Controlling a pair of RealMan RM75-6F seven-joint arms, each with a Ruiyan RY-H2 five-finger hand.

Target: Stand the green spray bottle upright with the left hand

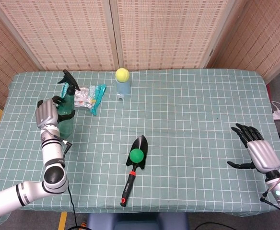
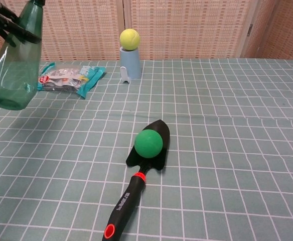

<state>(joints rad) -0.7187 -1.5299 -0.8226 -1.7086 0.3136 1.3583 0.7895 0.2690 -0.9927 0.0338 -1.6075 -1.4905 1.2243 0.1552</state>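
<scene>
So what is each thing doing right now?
Bottle: nearly upright, base off the cloth, held by the left hand.
Right hand: open, holding nothing.
Green ball: resting on the trowel, which lies flat.
Yellow ball: sitting on the blue cup.
Packet: lying flat.

Woven screen panels (image 1: 130, 33) behind checked tablecloth (image 1: 188, 124)

We see the left hand (image 1: 47, 114) raised at the end of its bent arm, its dark fingers (image 1: 63, 115) curled around the green spray bottle (image 1: 66, 110). The right hand (image 1: 259, 154) hangs palm-inward, its fingers (image 1: 242, 132) spread apart, holding nothing.
</scene>
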